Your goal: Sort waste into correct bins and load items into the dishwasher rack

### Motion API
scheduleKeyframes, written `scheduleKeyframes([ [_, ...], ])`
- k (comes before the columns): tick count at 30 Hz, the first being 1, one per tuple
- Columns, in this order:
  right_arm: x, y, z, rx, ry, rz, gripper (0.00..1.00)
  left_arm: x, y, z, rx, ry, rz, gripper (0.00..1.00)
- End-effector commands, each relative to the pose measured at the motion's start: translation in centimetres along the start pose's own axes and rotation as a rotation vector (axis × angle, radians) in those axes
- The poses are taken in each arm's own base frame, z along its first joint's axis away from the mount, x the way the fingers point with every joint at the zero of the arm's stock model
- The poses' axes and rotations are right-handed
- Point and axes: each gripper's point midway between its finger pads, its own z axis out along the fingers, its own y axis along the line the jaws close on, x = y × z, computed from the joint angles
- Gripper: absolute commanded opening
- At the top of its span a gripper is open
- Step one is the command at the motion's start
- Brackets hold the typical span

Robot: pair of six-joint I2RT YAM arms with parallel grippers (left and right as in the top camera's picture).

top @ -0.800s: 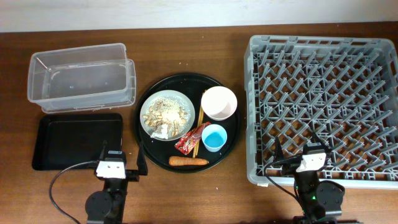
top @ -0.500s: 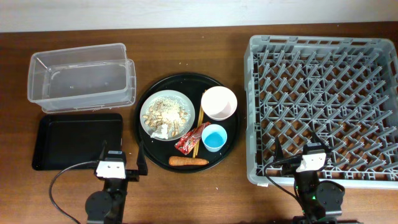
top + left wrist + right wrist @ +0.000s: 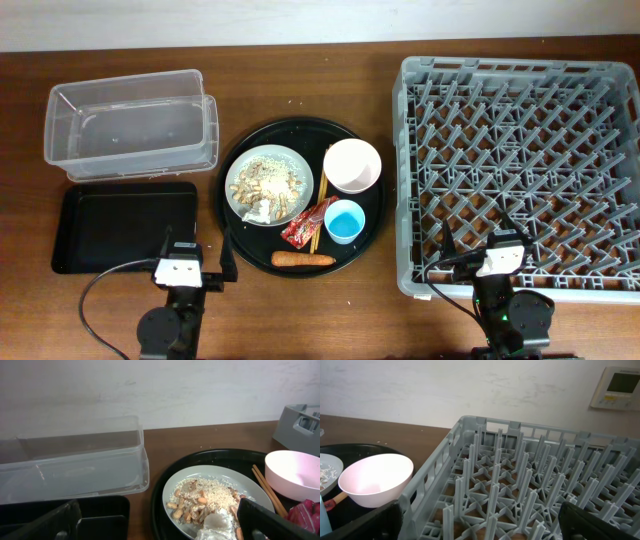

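Note:
The plate (image 3: pixel 303 176) holds beige food scraps (image 3: pixel 266 180) and a white scrap (image 3: pixel 262 210). Beside it lie the chopsticks (image 3: pixel 322 195), a red wrapper (image 3: pixel 305 228), a carrot (image 3: pixel 303 260), a blue cup (image 3: pixel 344 221) and a white bowl (image 3: pixel 352 165). The clear tub (image 3: pixel 130 130) and flat black tray (image 3: pixel 120 225) sit at the left, the grey rack (image 3: pixel 500 68) at the right. My left gripper (image 3: pixel 198 255) (image 3: pixel 160 527) is open and empty at the front, between tray and plate. My right gripper (image 3: pixel 476 245) (image 3: pixel 480 527) is open and empty over the rack's front edge.
The dishes and waste all rest on a large round black tray (image 3: pixel 290 127) in the middle of the brown wooden table. A white wall runs behind the table. A cable loops by the left arm's wrist.

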Motion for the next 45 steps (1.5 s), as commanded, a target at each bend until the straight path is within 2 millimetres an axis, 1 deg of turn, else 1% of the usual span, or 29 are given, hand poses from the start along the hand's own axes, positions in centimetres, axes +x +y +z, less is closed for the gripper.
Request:
scheduleKeyframes([
  [1, 0.2, 0.0, 0.0, 0.002, 0.003, -0.002, 0.98, 0.1, -0.1, 0.0, 0.008, -0.002, 0.012, 0.99],
  [9, 0.1, 0.0, 0.0, 0.002, -0.001, -0.002, 0.98, 0.4, -0.1, 0.1, 0.005, 0.010, 0.011, 0.99],
  [13, 0.1, 0.0, 0.0, 0.003, 0.001, 0.094, 0.98, 0.8, -0.1, 0.2, 0.007, 0.028, 0.012, 0.99],
  [14, -0.2, 0.0, -0.1, 0.003, 0.000, 0.131, 0.98, 0.8, -0.1, 0.2, 0.007, 0.030, 0.012, 0.99],
  [16, -1.2, -0.1, -0.5, 0.003, 0.005, 0.130, 0.98, 1.1, -0.1, 0.2, 0.007, 0.040, 0.012, 0.99],
  [18, -2.2, -0.2, -1.4, 0.002, 0.062, 0.132, 0.98, 1.0, -0.2, 0.2, 0.015, 0.039, 0.011, 0.99],
  [20, -3.4, -0.2, -2.0, 0.002, 0.099, 0.134, 0.98, 0.9, -1.2, 0.2, 0.071, 0.036, 0.001, 0.99],
  [21, -3.9, -0.2, -2.4, 0.001, 0.136, 0.136, 0.98, 0.7, -1.3, 0.1, 0.076, 0.040, -0.037, 0.99],
  [23, -4.4, -0.3, -3.0, -0.001, 0.241, 0.140, 0.98, 0.2, -1.2, -0.3, 0.073, 0.068, -0.051, 0.99],
  [24, -4.6, -0.3, -3.1, -0.003, 0.291, 0.143, 0.98, -0.5, -1.2, -0.6, 0.073, 0.079, -0.052, 0.99],
  [26, -5.0, -0.3, -2.8, -0.001, 0.368, 0.160, 0.98, -1.6, -1.1, -0.8, 0.073, 0.099, -0.052, 0.99],
  [28, -4.9, -0.3, -2.4, -0.003, 0.499, 0.164, 0.98, -2.7, -1.1, -0.5, 0.074, 0.164, -0.052, 0.99],
  [31, -4.3, -0.3, -1.9, -0.005, 0.689, 0.169, 0.98, -3.6, -1.1, 0.8, 0.078, 0.302, -0.053, 0.99],
  [33, -3.9, -0.3, -1.7, -0.007, 0.822, 0.174, 0.98, -4.9, -1.9, 2.7, 0.125, 0.411, -0.064, 0.99],
  [34, -3.8, -0.3, -1.5, -0.008, 0.853, 0.175, 0.98, -5.2, -2.4, 3.4, 0.149, 0.457, -0.071, 0.99],
  [35, -3.6, -0.2, -1.2, -0.011, 0.884, 0.177, 0.98, -4.9, -2.8, 4.1, 0.172, 0.538, -0.080, 0.99],
  [38, -2.7, -0.4, -1.0, 0.001, 0.927, 0.172, 0.98, -3.1, -3.7, 5.6, 0.195, 0.802, -0.087, 0.99],
  [39, -2.5, -0.4, -0.9, 0.004, 0.936, 0.171, 0.98, -2.8, -3.9, 6.0, 0.199, 0.852, -0.086, 0.99],
  [41, -2.3, -0.4, -0.9, 0.003, 0.949, 0.171, 0.98, -1.9, -4.1, 7.5, 0.200, 0.918, -0.088, 0.99],
  [43, -2.3, -0.4, -0.9, 0.003, 0.948, 0.171, 0.98, -0.4, -4.2, 8.2, 0.200, 0.958, -0.090, 0.99],
  [44, -2.3, -0.4, -0.9, 0.003, 0.949, 0.171, 0.98, 0.4, -4.7, 8.4, 0.223, 0.985, -0.104, 0.99],
  [45, -2.3, -0.4, -0.9, 0.003, 0.948, 0.171, 0.98, 0.9, -5.7, 8.5, 0.277, 1.005, -0.135, 0.99],
])
